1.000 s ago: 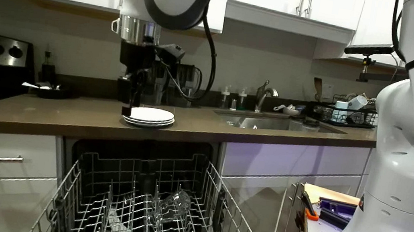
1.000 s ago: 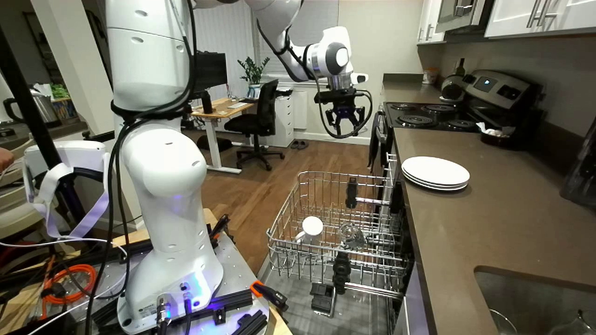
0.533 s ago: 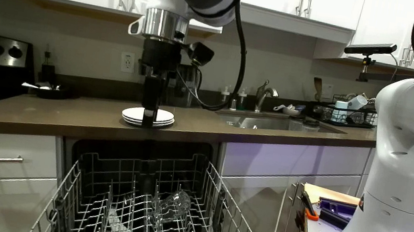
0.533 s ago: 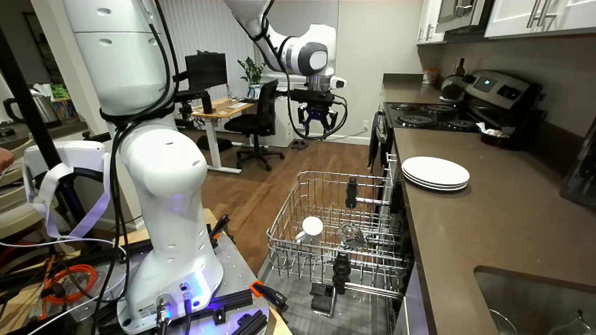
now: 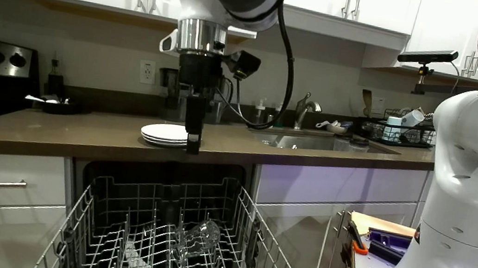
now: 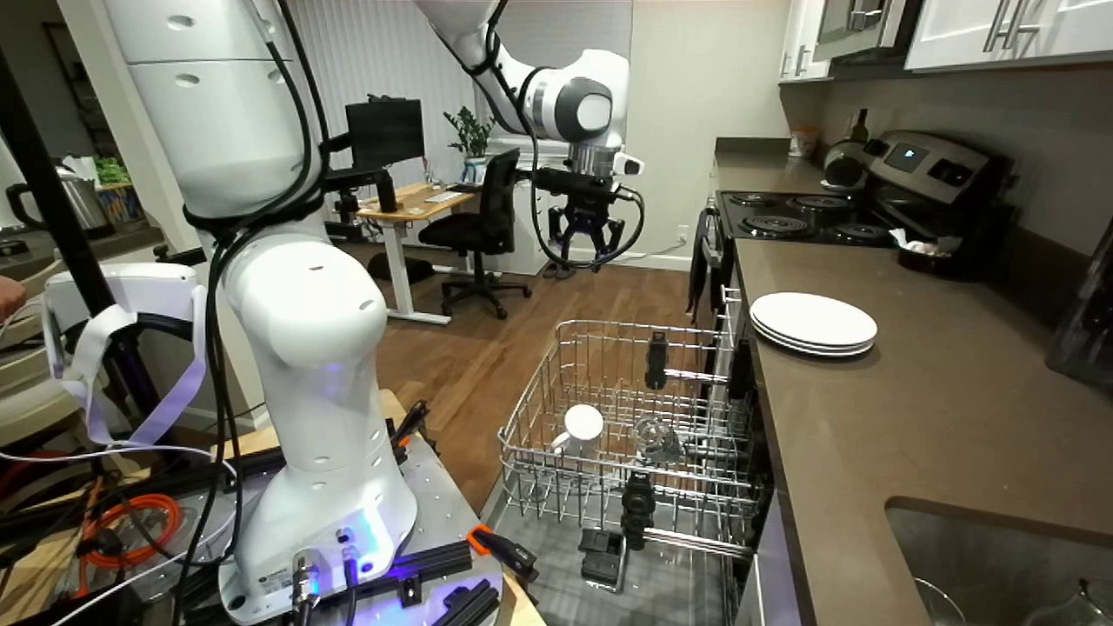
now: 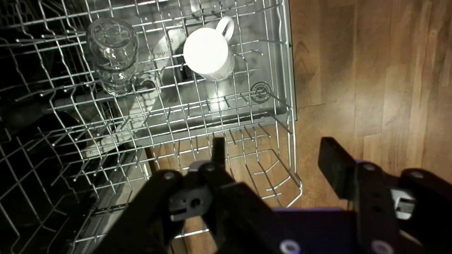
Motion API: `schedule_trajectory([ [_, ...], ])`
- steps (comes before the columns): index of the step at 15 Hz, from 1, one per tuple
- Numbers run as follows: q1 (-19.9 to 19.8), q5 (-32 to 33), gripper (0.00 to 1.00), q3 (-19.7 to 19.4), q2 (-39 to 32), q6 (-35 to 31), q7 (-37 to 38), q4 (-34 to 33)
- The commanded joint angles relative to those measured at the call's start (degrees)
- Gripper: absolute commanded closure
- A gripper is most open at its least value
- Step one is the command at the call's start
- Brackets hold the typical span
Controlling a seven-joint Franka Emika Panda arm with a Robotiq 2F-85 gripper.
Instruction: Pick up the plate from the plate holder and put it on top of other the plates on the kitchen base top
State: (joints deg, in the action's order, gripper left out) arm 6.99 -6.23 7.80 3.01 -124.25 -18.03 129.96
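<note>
A low pile of round white plates (image 5: 164, 133) lies on the brown kitchen base top (image 5: 56, 132); both show in the other exterior view too, the pile (image 6: 813, 320) near the edge of the top (image 6: 965, 417). The wire plate holder (image 5: 269, 235) is pulled out below; it also shows in an exterior view (image 6: 626, 323) and the wrist view (image 7: 294, 141). No separate plate shows in it. My gripper (image 7: 272, 151) is open and empty, high above the holder's corner and floor. In the exterior views the gripper (image 5: 192, 148) (image 6: 584, 252) hangs pointing down, partly covering the pile in one of them.
In the holder stand an upturned white mug (image 7: 206, 53) and a clear glass (image 7: 114, 53), both also in the exterior views. A sink (image 5: 303, 141) with a faucet (image 5: 304, 110) lies along the worktop. A stove (image 6: 809, 217) stands at the worktop's far end.
My gripper has moved away from the worktop and a little lower, passing in front of the pile in an exterior view. It stays open. Plates, mug and glass have not moved.
</note>
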Motion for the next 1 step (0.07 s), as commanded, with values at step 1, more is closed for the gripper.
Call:
schedule_trajectory([
  [1, 0.3, 0.0, 0.3, -0.3, 0.0, 0.2, 0.1, -0.1],
])
